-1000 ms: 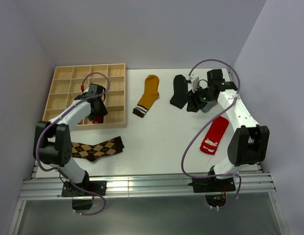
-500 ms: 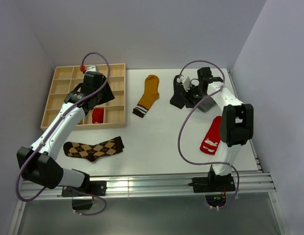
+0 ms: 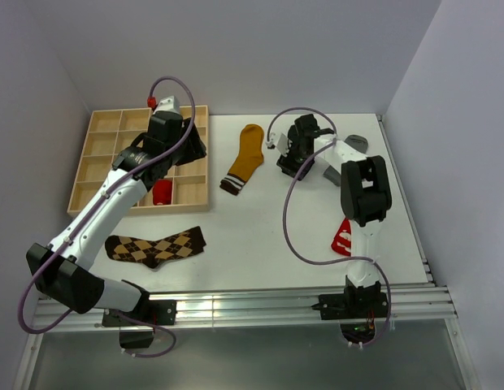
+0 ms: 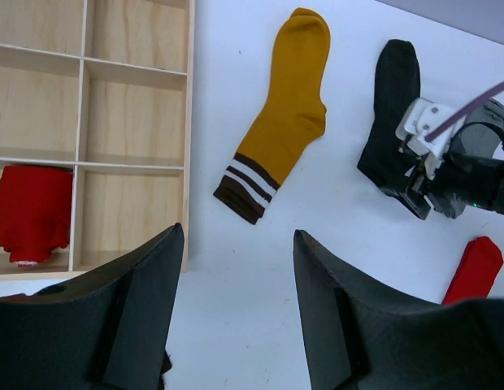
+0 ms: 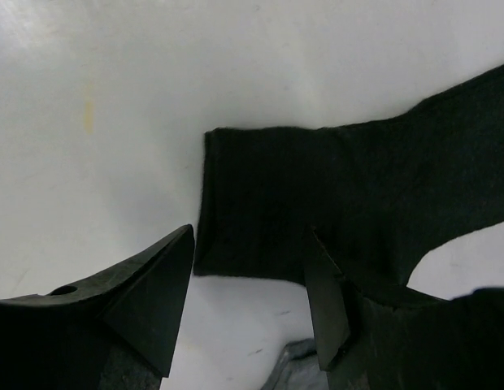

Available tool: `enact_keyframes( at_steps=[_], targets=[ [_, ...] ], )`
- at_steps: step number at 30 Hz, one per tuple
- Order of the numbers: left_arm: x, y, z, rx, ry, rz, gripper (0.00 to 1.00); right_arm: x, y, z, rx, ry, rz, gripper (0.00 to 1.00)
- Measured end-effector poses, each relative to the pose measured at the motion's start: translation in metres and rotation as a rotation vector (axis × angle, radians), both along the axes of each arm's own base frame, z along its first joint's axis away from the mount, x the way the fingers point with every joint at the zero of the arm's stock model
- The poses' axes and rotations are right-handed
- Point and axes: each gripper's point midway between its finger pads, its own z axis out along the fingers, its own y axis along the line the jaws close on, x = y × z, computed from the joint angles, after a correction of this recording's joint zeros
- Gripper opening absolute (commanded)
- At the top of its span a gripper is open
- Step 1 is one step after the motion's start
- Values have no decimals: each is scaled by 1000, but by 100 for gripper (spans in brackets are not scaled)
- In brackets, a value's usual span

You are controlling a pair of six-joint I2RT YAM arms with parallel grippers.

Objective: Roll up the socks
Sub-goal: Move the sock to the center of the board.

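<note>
- Brown argyle sock (image 3: 154, 245) lies flat on the white table (image 3: 260, 236), nearest the arm bases on the left side.
- Red sock (image 3: 343, 237) with white print lies flat at the near right, partly covered by the right arm (image 3: 364, 195).
- Red bundle (image 4: 31, 207) sits in the wooden tray (image 3: 102, 146), in the nearest row, one compartment in from the tray's right wall.
- Left gripper (image 4: 236, 244) hangs above the tray's right edge. Its fingers are spread wide with nothing between them.
- Mustard sock (image 3: 245, 158) with a brown and white striped cuff lies flat mid-table, just right of the tray, cuff toward the near side.
- Black sock (image 5: 358, 203) lies flat right of the mustard one, apart from it.
- Right gripper (image 5: 250, 244) is low over the black sock's end. Its fingers are parted, with the sock's edge showing in the gap. Whether the tips touch the fabric cannot be told.
- Grey sock (image 3: 355, 141) lies by the far right corner, partly hidden behind the right arm.
</note>
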Motion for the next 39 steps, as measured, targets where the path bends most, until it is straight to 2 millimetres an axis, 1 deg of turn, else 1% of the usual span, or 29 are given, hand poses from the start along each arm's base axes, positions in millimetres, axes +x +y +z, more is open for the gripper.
enact_keyframes(
  at_steps=[3,5,7,9,10,16,18,19,23,24,26,30,32,34,35,39],
  targets=[
    [0,-1,1,-4,-3,-3,62,12,-2,-11,-28,5,-10,62],
    [1,-1,2,-5,-7,-4,62,16,-3,-16,-37,6,-14,62],
    [1,-1,2,-5,-9,-4,62,18,-5,-15,-47,2,-19,60],
    [2,-2,2,-3,-12,-7,62,20,-5,-13,-52,-1,-21,56],
    [2,-2,2,-1,-12,-8,62,21,-5,-13,-55,1,-21,53],
    [2,-5,-1,5,-5,-31,61,23,-3,-15,-73,70,-20,45],
    [3,-7,-6,8,7,-42,61,16,-4,-20,-79,115,-17,44],
    [3,-8,-7,9,12,-47,61,14,-4,-19,-80,128,-16,43],
    [2,-13,-13,7,26,-66,59,-5,-6,-19,-91,219,-10,32],
    [2,-13,-14,8,27,-69,59,-8,-7,-20,-93,239,-9,23],
    [1,-15,-17,12,31,-77,58,-14,-7,-21,-93,268,-8,20],
    [-6,-21,-28,17,38,-96,56,-32,-5,-22,-76,339,6,16],
    [-12,-23,-32,19,32,-106,54,-46,-2,-22,-51,378,17,16],
    [-24,-28,-36,15,14,-129,53,-68,2,-22,-15,446,37,16],
    [-31,-31,-36,9,-2,-146,52,-84,4,-22,5,496,49,16],
    [-61,-53,-36,-25,-106,-231,51,-139,13,-22,89,676,96,16]
  ],
)
